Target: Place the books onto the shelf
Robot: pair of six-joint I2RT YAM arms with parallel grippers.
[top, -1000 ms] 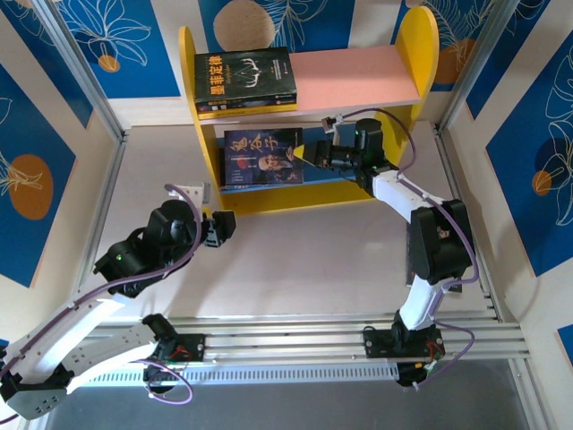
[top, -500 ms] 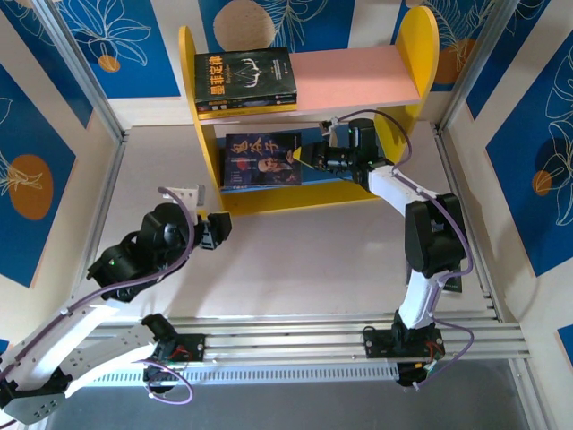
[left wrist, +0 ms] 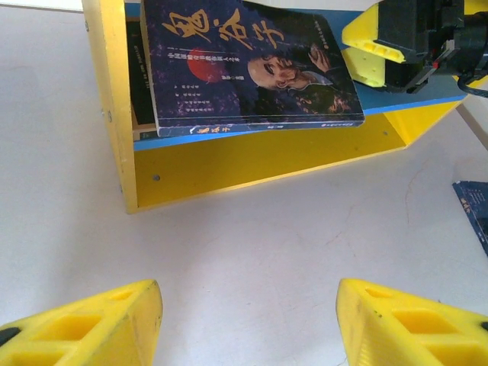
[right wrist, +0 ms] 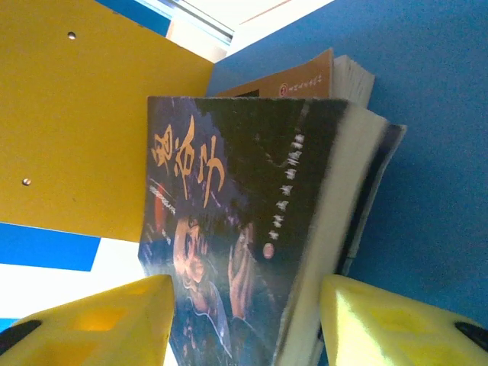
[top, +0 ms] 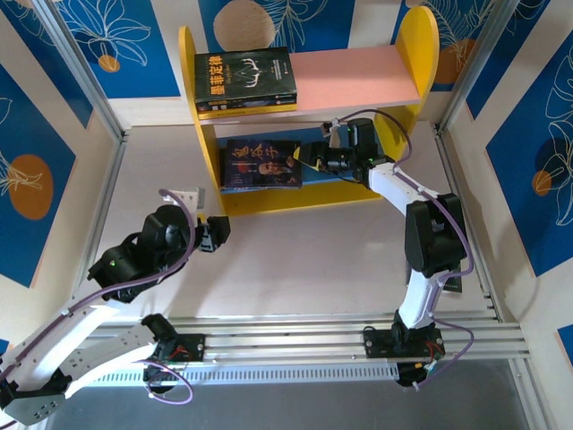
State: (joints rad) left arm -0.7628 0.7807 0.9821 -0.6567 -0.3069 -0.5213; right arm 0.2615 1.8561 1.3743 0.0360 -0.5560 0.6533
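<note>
Hovering wide and empty up front, the left gripper [left wrist: 248, 305] idles while the right gripper [top: 307, 159], still nearly shut a second ago, springs open, seemingly releasing the dark-blue book [top: 260, 164] onto the shelf's [top: 414, 54] blue board [left wrist: 404, 107], another one shelved.

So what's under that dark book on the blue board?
An orange-brown book peeks out beneath the dark book. The rest is covered, so how many lie there is unclear.
</note>
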